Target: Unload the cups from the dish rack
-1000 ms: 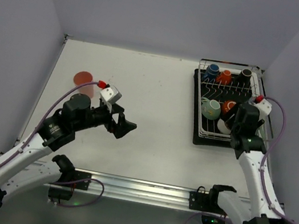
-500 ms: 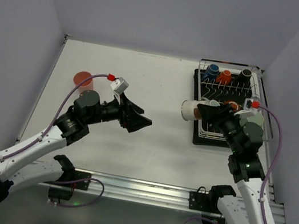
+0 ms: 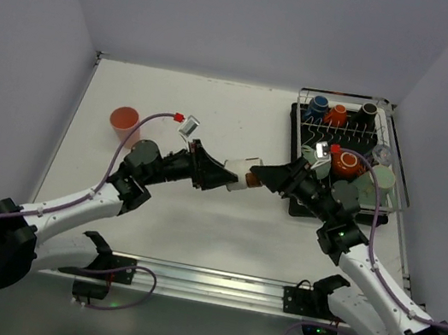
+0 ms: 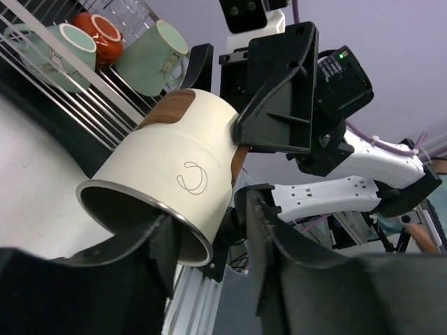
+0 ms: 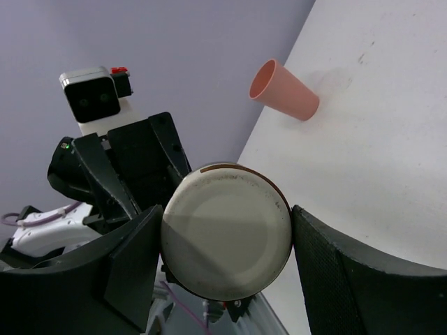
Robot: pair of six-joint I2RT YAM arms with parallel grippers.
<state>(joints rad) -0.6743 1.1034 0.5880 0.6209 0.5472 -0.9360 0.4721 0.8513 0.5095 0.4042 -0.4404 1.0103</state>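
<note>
— Right pincer [image 3: 264, 177], state?
— Clamped on the base of the cream-and-brown cup [image 3: 238, 175]. Cup sideways in the air over the table [image 3: 216, 114], left of the dish rack [image 3: 345, 94].
— Left pincer [image 3: 224, 178]?
— Fingers straddle the cup's rim; firm contact cannot be told.

Dish rack [image 3: 296, 132] far right, tumbler [image 3: 125, 120] far left, cup [image 3: 240, 171] between left pincer [image 3: 227, 175] and right pincer [image 3: 259, 175]
</note>
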